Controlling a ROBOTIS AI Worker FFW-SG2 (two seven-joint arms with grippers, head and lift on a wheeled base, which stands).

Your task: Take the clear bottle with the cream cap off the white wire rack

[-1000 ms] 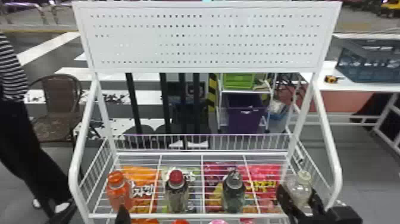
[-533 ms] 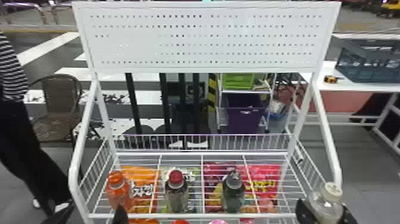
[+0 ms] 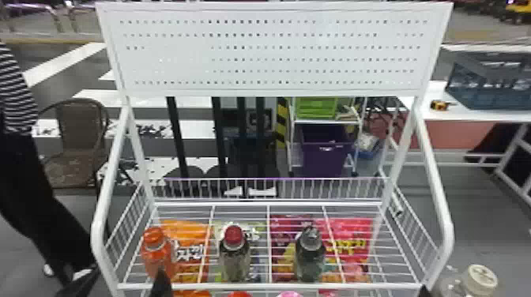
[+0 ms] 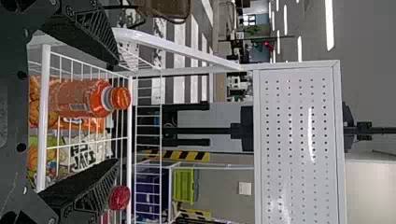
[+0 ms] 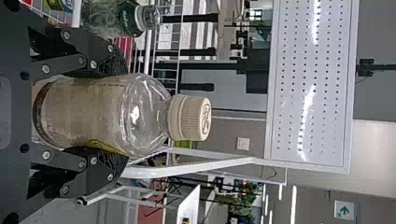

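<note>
The clear bottle with the cream cap is beyond the right front corner of the white wire rack, low in the head view. A dark tip of my right gripper shows beside it. In the right wrist view the bottle stands upright between the fingers of my right gripper, which is shut on its body. My left gripper is at the rack's front left. In the left wrist view, my left gripper is open, its fingers apart, with the orange bottle on the rack beyond.
On the rack's top shelf stand the orange bottle, a red-capped bottle and a dark green bottle. Snack bags show beneath the wires. White side rails rise to a perforated panel.
The cream-capped bottle has moved with my right gripper from above the shelf's right front, rightward and toward me, past the side rail. The left gripper has barely moved.
</note>
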